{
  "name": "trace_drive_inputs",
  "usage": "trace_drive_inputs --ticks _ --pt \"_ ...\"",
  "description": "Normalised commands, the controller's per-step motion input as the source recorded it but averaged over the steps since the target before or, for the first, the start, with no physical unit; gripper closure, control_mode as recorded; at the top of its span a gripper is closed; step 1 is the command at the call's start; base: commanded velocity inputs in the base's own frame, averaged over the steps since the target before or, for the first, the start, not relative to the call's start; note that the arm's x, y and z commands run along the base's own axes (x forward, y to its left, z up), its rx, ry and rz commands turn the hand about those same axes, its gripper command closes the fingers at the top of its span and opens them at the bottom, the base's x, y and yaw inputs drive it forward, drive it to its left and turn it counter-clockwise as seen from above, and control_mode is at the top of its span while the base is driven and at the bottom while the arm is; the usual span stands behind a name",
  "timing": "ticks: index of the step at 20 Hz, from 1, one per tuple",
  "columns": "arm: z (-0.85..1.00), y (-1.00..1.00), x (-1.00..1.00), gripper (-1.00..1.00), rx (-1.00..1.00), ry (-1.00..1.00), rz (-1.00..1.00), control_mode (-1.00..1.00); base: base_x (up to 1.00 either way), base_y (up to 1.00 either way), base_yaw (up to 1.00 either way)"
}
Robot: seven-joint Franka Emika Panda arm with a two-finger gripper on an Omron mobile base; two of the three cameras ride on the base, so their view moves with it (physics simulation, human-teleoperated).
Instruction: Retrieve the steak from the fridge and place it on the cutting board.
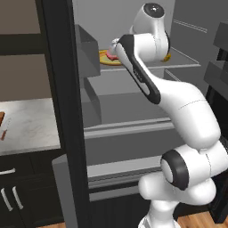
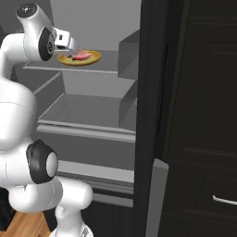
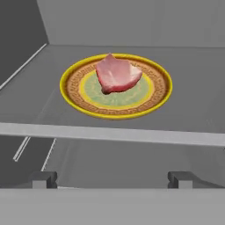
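The fridge (image 1: 67, 111) stands open, its grey shelves in view. On the upper shelf (image 3: 110, 132) rests a yellow round plate (image 3: 158, 90), and the pink-red steak (image 3: 116, 74) lies in the middle of it. From the right base view the steak (image 2: 81, 55) is just beyond my gripper (image 2: 69, 46). My gripper (image 3: 113, 179) is open, its fingertips (image 3: 44, 178) spread wide, hovering in front of the shelf's edge, short of the plate and touching nothing. The arm covers part of the steak (image 1: 111, 54) in the left base view.
A small yellow lemon (image 1: 167, 57) peeks out on the same shelf behind the arm. Door bins (image 2: 129, 51) line the open fridge door. A light stone counter (image 1: 31, 124) lies left of the fridge; a brown sliver (image 1: 2, 119) sits at its left edge.
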Motion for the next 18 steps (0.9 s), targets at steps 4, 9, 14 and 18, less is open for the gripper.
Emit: trace_drive_inputs --ticks 4,9,14,18 --pt "-0.13 0.26 0.41 -1.00 0.00 0.10 0.00 -1.00 0.00 0.00 0.00" --pt "-0.15 0.17 0.48 -1.00 0.00 0.00 0.00 -1.00 0.00 0.00 0.00" --pt "-0.13 0.06 0.55 -1.00 0.00 -0.04 0.00 -1.00 0.00 0.00 0.00" --pt "-0.16 0.00 0.58 -1.00 0.00 -0.02 0.00 -1.00 0.00 0.00 0.00"
